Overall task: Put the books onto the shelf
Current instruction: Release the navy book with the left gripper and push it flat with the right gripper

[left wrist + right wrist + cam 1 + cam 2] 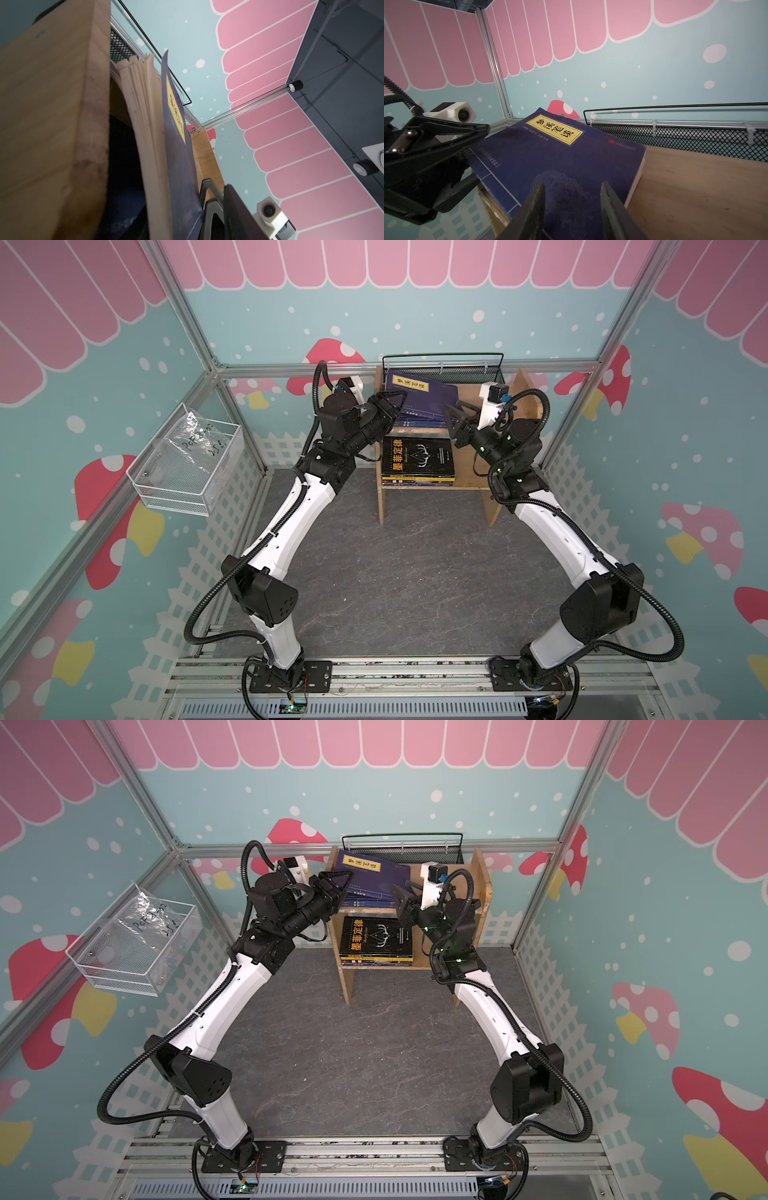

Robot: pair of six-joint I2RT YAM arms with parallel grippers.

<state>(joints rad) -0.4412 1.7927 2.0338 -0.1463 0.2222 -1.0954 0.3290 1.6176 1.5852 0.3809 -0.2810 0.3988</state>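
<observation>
Lying tilted, navy book [424,400] runs across shelf [528,402].

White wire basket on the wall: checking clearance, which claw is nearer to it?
Left. The left claw sits at the left panel of the shelf, right of the white wire basket; the right claw is farther right, at the top tier's front.

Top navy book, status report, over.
Left pincer open, straddling navy book edge. Right pincer open over its cover. Book tilted on shelf, upper tier. Nothing blocking.
</observation>
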